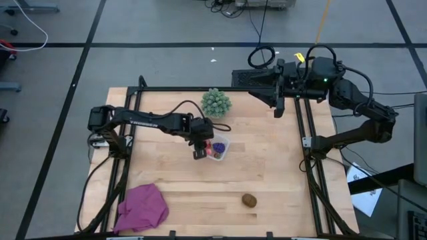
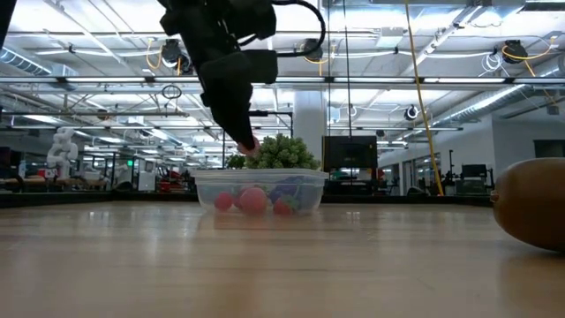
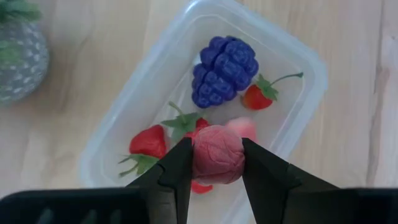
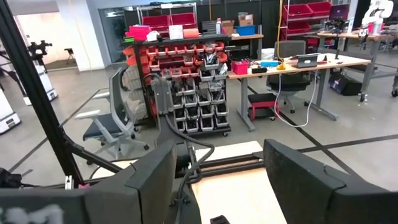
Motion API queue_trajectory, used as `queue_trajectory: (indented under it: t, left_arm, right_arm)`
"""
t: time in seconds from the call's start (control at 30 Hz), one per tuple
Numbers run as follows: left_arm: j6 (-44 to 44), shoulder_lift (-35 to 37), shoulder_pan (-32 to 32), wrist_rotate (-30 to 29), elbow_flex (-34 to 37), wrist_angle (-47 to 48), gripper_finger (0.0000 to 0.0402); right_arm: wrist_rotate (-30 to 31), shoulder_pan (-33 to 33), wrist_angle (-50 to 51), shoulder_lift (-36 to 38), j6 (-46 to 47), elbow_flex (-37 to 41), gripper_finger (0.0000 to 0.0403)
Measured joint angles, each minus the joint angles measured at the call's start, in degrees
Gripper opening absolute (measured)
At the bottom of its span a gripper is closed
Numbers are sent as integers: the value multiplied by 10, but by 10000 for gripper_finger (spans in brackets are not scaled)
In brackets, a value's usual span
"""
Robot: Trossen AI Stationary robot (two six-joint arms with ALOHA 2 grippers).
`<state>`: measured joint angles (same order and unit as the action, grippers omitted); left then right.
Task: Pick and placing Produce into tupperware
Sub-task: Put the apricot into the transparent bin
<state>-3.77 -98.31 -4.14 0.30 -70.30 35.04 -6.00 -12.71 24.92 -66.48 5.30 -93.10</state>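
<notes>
The clear tupperware [image 1: 218, 148] stands on the table's middle, just near of the green spiky ball. It holds a purple grape piece [image 3: 224, 71] and several red strawberry pieces [image 3: 148, 143]. My left gripper [image 3: 216, 149] hovers over the container's left end, shut on a pink round piece [image 3: 217, 155]. In the low view its fingertips [image 2: 247, 146] are just above the container's rim [image 2: 256, 173]. The brown oval piece [image 1: 249, 200] lies on the table toward the near edge. My right gripper [image 1: 277, 107] waits open at the far right corner. My left gripper pinches the pink round piece between its two fingers, one finger [image 3: 180, 165] on each side of its middle [image 3: 217, 146]. The fingers come from above, pointing down. The piece is lifted clear and sits just over the tupperware's opening.
The green spiky ball [image 1: 216, 102] stands right behind the tupperware. A magenta cloth [image 1: 142, 207] lies at the near left corner. A black frame [image 1: 303, 143] runs along the table's sides. Bare wood lies between the container and the brown piece.
</notes>
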Motion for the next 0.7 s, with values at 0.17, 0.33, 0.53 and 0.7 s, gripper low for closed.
queue_trajectory:
  t: [0.17,0.33,0.53,0.7]
  left_arm:
    - [1,-31,-1,3,0,-12,120]
    - [0,-43,-6,13,0,-28,120]
    - [-6,-55,-17,32,-2,-43,120]
    - [-8,-60,-23,42,-1,-54,123]
  right_arm:
    - [0,0,3,-5,0,0,231]
    - [0,0,2,-8,0,0,231]
    - [0,0,2,-10,0,0,231]
    - [0,0,3,-10,0,0,231]
